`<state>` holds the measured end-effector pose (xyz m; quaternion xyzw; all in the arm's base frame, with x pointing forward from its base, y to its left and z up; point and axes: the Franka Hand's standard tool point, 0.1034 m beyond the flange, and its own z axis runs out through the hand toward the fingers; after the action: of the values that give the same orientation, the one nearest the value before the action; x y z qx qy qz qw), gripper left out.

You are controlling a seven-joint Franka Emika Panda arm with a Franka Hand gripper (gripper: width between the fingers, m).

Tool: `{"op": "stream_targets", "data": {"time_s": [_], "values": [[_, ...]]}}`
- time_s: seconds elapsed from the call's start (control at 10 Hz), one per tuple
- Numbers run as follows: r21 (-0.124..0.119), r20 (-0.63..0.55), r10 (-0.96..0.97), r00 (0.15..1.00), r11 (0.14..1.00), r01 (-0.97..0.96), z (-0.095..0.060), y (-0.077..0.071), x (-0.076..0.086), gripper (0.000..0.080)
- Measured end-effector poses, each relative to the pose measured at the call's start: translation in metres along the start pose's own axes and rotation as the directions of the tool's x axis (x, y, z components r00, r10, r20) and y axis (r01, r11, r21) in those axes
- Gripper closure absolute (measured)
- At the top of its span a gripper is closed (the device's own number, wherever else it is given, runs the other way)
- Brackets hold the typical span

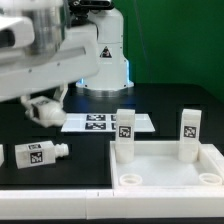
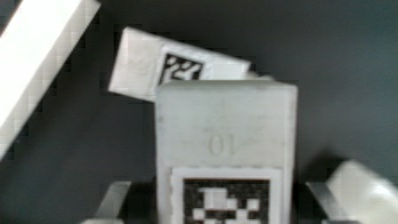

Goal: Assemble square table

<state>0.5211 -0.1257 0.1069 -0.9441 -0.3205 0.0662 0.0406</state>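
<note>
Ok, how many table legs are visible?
4. Two upright legs stand at the slab's far corners, a lying leg is at the exterior view's left, a held leg is in the gripper. None seems hidden.

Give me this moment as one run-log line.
gripper shut on held leg | two standing legs at tabletop corners | lying leg loose, exterior view's left
</note>
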Motion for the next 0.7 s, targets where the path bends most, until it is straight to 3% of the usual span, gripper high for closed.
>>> {"op": "stream_targets", "data": {"time_s": [0.2, 0.5, 0.6, 0.7], "values": [[0.021, -0.019, -0.114, 0.993, 0.993, 0.115, -0.002, -0.031, -0.026, 0.0517], [0.018, -0.017, -0.276, 0.961, 0.961, 0.277, 0.0, -0.028, -0.026, 0.0515], [0.007, -0.021, -0.338, 0.941, 0.941, 0.338, 0.003, -0.03, -0.025, 0.0515], [-0.009, -0.019, -0.418, 0.908, 0.908, 0.418, 0.017, -0.04, -0.023, 0.0515]]}}
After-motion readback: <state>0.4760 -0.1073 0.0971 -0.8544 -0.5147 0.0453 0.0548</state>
